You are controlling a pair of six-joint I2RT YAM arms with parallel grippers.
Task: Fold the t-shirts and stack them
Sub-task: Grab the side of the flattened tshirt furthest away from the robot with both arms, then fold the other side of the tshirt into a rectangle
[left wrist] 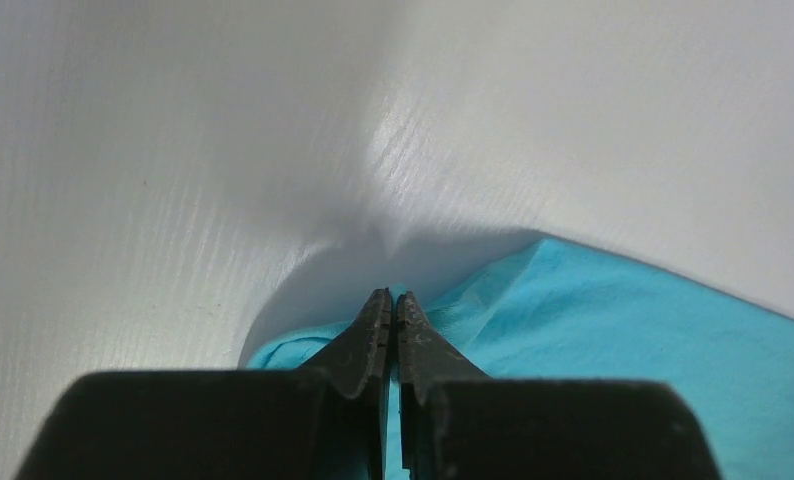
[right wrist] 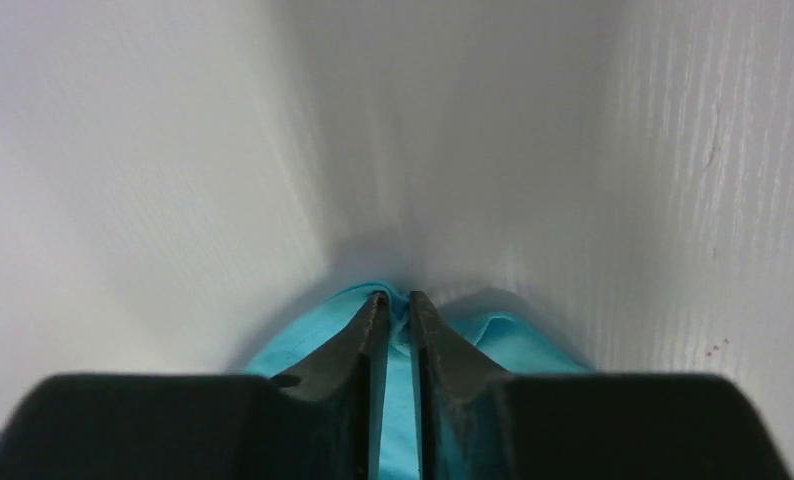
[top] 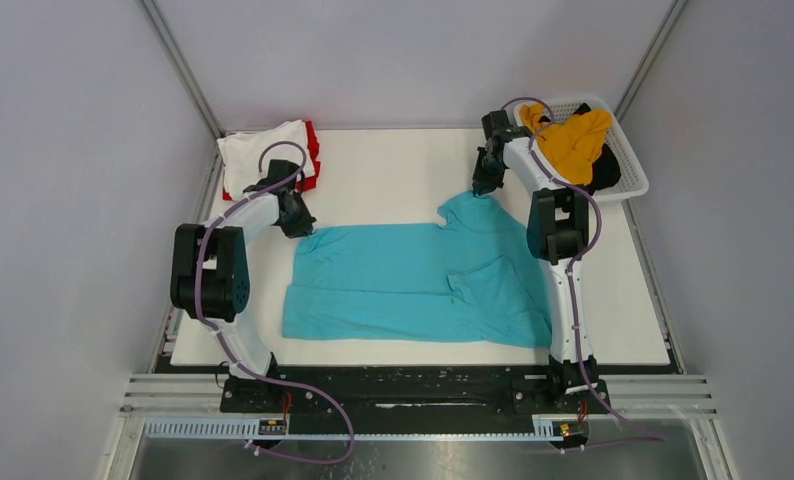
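Note:
A teal t-shirt [top: 413,285] lies spread across the white table. My left gripper [top: 299,226] is shut on its far left corner, with teal cloth [left wrist: 613,330] pinched between the jaws [left wrist: 393,297]. My right gripper [top: 481,190] is closing on the shirt's far right part, with teal cloth [right wrist: 303,345] bunched between the jaws [right wrist: 393,297]. A folded white t-shirt [top: 263,150] lies on a red t-shirt [top: 313,150] at the far left corner. A mustard yellow t-shirt [top: 575,140] and a black t-shirt [top: 605,172] lie in the basket.
A white plastic mesh basket [top: 631,160] stands at the far right, on the table's corner. Grey walls close in the back and both sides. The white table [top: 393,170] shows bare beyond the teal shirt.

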